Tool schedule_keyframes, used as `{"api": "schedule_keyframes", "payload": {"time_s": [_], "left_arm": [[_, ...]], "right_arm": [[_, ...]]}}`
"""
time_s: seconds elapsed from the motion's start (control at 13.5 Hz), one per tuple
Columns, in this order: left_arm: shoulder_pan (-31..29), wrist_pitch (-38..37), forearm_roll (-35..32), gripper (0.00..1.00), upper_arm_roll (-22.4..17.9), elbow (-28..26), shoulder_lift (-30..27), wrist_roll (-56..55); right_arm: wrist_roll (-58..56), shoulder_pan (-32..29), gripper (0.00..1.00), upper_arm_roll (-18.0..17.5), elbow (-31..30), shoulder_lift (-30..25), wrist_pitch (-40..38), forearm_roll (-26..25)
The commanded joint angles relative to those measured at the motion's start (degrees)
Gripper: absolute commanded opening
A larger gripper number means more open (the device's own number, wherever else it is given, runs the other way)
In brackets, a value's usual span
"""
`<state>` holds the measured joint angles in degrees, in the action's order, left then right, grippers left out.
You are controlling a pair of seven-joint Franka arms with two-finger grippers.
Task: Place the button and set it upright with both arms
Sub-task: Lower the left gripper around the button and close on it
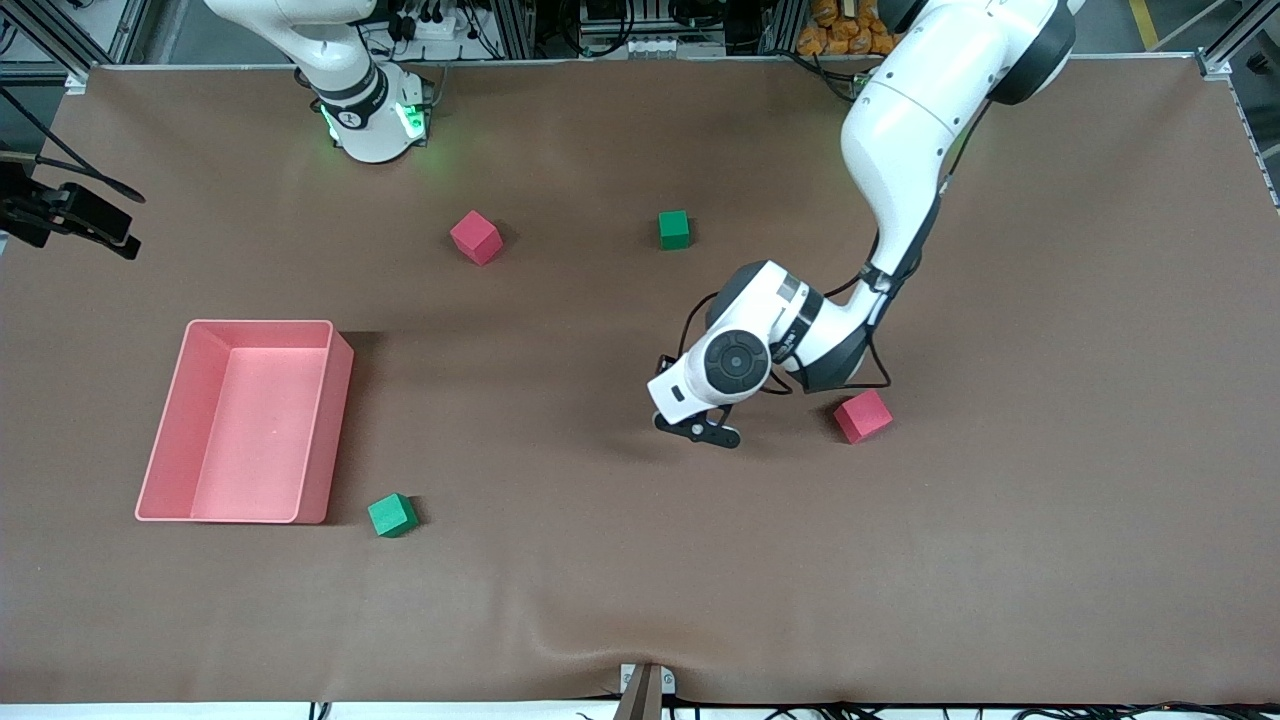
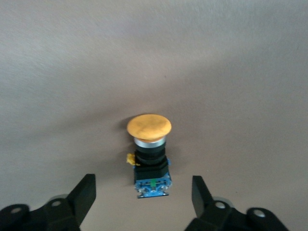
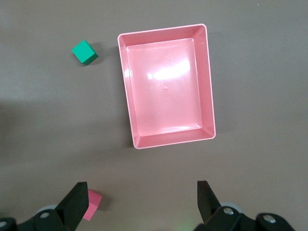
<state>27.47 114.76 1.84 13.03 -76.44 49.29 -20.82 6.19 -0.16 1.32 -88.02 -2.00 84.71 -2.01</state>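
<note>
The button [image 2: 149, 154] rests on the brown mat, its round orange cap pointing away from my left gripper and its blue rear block toward it. It seems to lie on its side. My left gripper [image 2: 143, 185] is open and low over the mat, with one finger [image 2: 86, 192] on each side of the rear block and not touching it. In the front view the left gripper [image 1: 697, 428] is at the table's middle and hides the button. My right gripper [image 3: 140, 192] is open and empty, high above the mat near the pink bin; it is at the left edge of the front view.
A pink bin [image 1: 330, 430] stands toward the right arm's end, also in the right wrist view [image 3: 126, 96]. A green cube [image 1: 392, 515] lies beside it. A red cube [image 1: 862, 416] lies beside the left gripper. Another red cube [image 1: 476, 237] and green cube [image 1: 674, 229] lie nearer the bases.
</note>
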Motion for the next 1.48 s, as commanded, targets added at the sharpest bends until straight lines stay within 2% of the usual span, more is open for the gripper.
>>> {"api": "schedule_keyframes", "payload": {"time_s": [0.0, 0.15, 0.37, 0.59, 1.26, 1.41], "left_arm": [[0.91, -0.68, -0.87, 0.85, -0.63, 2.09, 1.95, -1.51], [1.27, -0.68, -0.87, 0.82, -0.63, 2.09, 2.13, -2.56], [2.32, -0.68, -0.87, 0.74, -0.72, 2.18, 2.83, -5.45], [2.32, -0.68, -0.87, 0.72, -0.72, 2.18, 3.01, -5.73], [2.32, -0.68, -1.05, 0.64, -0.81, 2.18, 3.53, -5.99], [2.32, -0.68, -1.05, 0.56, -0.81, 2.18, 3.45, -5.99]], "right_arm": [[-0.74, 0.33, 1.0, 0.52, 0.04, -0.9, -0.34, 1.04], [-1.27, 0.33, 1.0, 0.43, 0.04, -0.9, -0.33, 1.04], [-1.36, 0.25, 1.0, 0.43, 0.04, -0.9, -0.07, 1.22], [-1.53, -0.02, 1.0, 0.61, 0.04, -0.9, 0.37, 3.94], [-1.54, 0.33, 1.0, 0.61, 0.04, -0.9, 0.72, 3.94], [-1.45, 0.33, 1.0, 0.7, 0.04, -0.9, 0.54, 3.94]]}}
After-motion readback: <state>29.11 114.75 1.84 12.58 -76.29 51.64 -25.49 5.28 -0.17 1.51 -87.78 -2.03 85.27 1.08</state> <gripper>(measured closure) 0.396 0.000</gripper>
